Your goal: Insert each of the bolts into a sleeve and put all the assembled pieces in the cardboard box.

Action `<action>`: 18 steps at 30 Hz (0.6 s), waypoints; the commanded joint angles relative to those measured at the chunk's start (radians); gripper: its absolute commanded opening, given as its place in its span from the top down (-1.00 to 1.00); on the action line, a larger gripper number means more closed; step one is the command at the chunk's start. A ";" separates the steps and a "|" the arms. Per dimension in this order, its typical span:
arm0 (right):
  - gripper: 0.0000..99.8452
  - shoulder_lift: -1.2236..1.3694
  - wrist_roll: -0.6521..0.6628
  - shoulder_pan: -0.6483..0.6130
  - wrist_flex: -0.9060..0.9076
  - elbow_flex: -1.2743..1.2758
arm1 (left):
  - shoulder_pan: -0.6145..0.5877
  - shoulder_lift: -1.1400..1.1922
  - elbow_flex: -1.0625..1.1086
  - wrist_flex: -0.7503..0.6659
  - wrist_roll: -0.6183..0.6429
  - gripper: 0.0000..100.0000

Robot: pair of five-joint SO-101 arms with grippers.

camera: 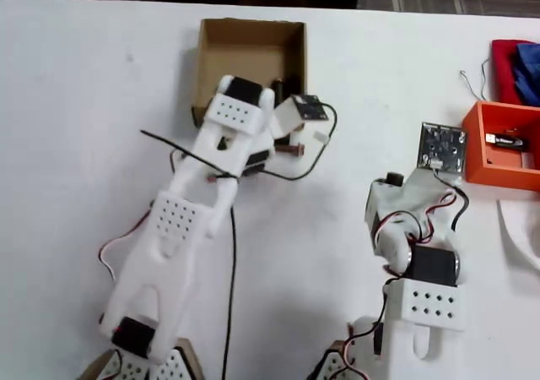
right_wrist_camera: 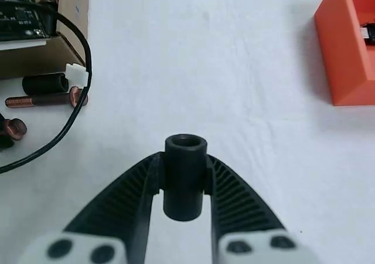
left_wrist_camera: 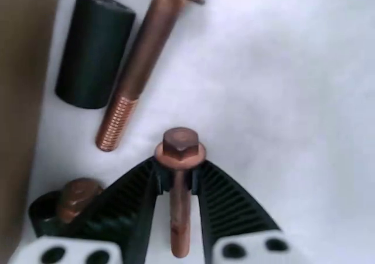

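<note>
Bolt (left_wrist_camera: 180,208) lengthwise in left claw (left_wrist_camera: 179,169), head outward; right claw (right_wrist_camera: 185,162) holds sleeve (right_wrist_camera: 185,185).

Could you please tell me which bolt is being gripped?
The bolt in the left end effector; the loose bolt beside the black sleeve lies free.

From my remote seat I can read no text, label or number on the cardboard box (camera: 246,52) or the orange bin (camera: 504,165).
</note>
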 commanded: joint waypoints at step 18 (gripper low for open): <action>0.96 -0.035 0.006 0.067 -0.004 -0.009 | 0.008 -0.835 0.461 0.009 0.446 0.95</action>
